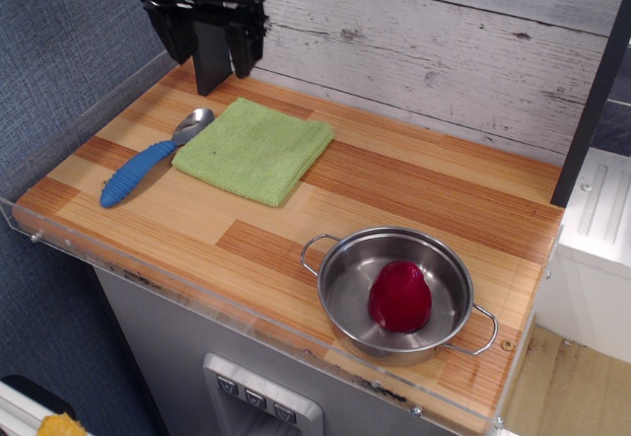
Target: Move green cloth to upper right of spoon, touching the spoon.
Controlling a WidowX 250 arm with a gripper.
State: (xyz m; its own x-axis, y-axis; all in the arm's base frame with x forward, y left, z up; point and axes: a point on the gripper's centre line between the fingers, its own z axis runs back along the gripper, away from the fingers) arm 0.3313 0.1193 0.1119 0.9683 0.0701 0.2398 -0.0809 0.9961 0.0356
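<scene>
The green cloth (254,150) lies flat on the wooden counter, at the back left. The spoon (148,165) lies to its left, blue handle toward the front left, metal bowl toward the back. The cloth's left edge meets the spoon's bowl; the cloth sits to the right and upper right of it. My black gripper (227,76) hangs above the counter's back left corner, behind the cloth and the spoon. It is clear of both and holds nothing. Its fingers hang down with a wide gap between them.
A steel pan (340,278) with two handles stands at the front right and holds a dark red object (399,298). A clear acrylic rim (148,278) runs along the front and left edges. A plank wall (444,51) stands behind the counter.
</scene>
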